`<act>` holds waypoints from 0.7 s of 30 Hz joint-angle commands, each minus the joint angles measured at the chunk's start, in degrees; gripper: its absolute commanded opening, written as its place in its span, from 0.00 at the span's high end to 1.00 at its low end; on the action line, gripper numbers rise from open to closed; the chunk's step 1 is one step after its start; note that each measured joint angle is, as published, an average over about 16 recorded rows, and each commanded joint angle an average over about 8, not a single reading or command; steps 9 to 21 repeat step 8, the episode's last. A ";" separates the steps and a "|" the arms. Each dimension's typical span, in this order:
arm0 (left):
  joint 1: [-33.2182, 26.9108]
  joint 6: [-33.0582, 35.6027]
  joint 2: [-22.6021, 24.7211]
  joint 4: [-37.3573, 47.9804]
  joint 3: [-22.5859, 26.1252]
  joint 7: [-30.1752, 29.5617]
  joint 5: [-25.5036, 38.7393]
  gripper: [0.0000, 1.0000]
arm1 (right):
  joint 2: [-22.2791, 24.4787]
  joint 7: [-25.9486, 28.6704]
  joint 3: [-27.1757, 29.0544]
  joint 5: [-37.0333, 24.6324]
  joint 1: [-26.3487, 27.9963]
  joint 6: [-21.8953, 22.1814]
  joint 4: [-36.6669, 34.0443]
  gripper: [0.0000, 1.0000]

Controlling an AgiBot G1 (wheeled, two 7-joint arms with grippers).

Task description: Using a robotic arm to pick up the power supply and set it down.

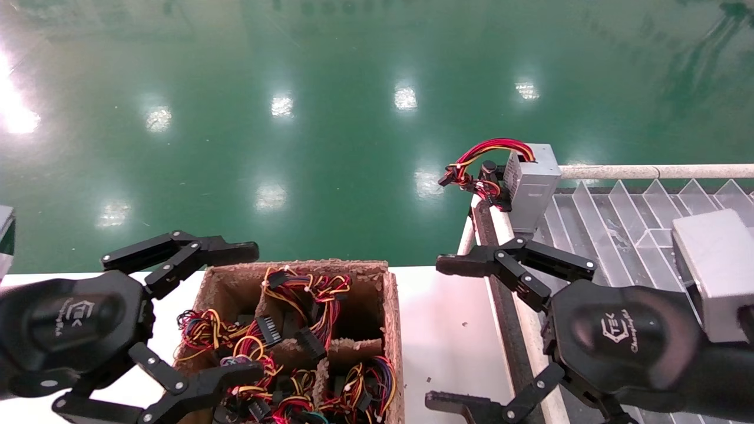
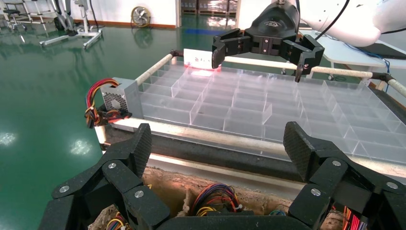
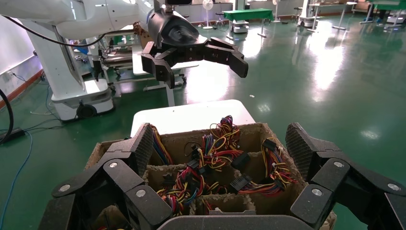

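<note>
One power supply (image 1: pixel 533 182), a silver-grey metal box, stands upright in the far left corner cell of the clear divided tray (image 1: pixel 618 224). Its red and yellow wires (image 1: pixel 477 171) hang out over the tray's edge. The left wrist view shows the same power supply (image 2: pixel 119 98) at the tray corner. My right gripper (image 1: pixel 439 331) hovers open and empty by the tray's near left edge, well short of that supply. My left gripper (image 1: pixel 252 313) is open and empty over the cardboard box (image 1: pixel 294 268), where coloured wire bundles with black connectors (image 3: pixel 218 153) lie.
The box sits on a white table (image 1: pixel 447 330) between both arms. A black and metal rail (image 1: pixel 500 294) borders the tray's left side. Shiny green floor lies beyond. Most of the tray's other cells (image 2: pixel 268 105) hold nothing.
</note>
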 commanded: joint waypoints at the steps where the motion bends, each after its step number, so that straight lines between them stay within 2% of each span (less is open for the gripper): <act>1: 0.00 0.00 0.00 0.00 0.00 0.00 0.00 0.00 | -0.01 -0.01 -0.01 -0.01 0.01 0.00 -0.01 0.00; 21: 0.00 0.00 0.00 0.00 0.00 0.00 0.00 0.00 | -0.01 -0.03 -0.01 -0.03 0.03 0.00 -0.03 0.00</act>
